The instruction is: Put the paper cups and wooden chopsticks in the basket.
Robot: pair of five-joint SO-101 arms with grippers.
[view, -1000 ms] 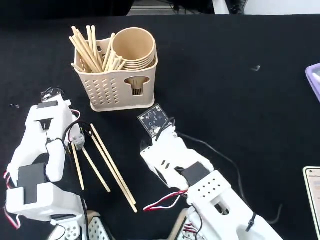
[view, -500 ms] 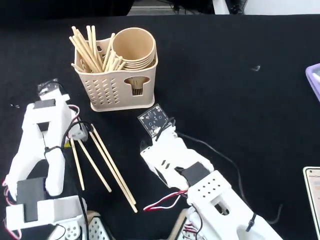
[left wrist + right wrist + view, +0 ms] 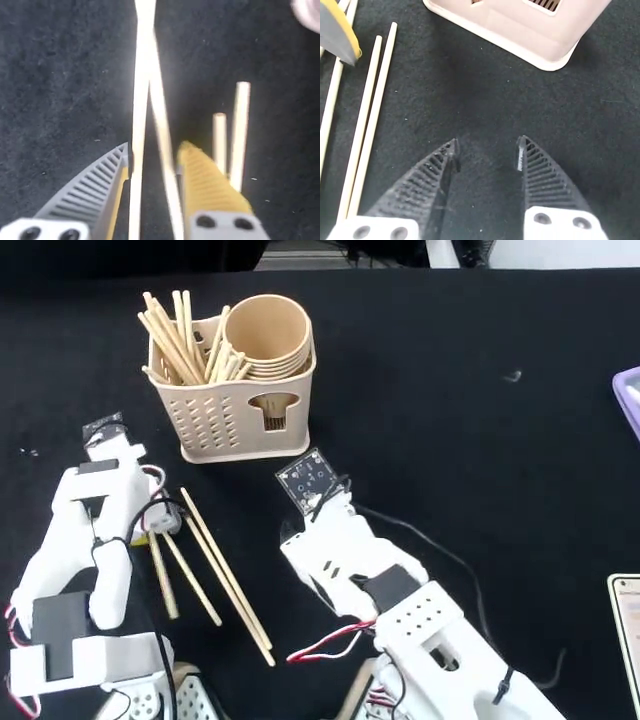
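Note:
A beige basket (image 3: 235, 420) holds several wooden chopsticks (image 3: 175, 335) and a stack of paper cups (image 3: 268, 335). More chopsticks (image 3: 225, 575) lie on the black table in front of it. My left gripper (image 3: 152, 160) is down on the table among them. Its grey and yellow fingers are closing on two crossed chopsticks (image 3: 137, 110), with two more (image 3: 239, 120) lying just beside the yellow finger. In the high view this gripper (image 3: 155, 525) sits at the loose sticks' far ends. My right gripper (image 3: 487, 150) hangs open over bare table, short of the basket's base (image 3: 520, 35).
A purple object (image 3: 628, 390) pokes in at the right edge, and a white card (image 3: 625, 615) lies at the lower right. The right arm (image 3: 350, 555) sits close beside the loose chopsticks. The table behind and right of the basket is bare black cloth.
My left arm shifted a little to the right. The leftmost loose chopstick has shifted slightly. The right arm kept still.

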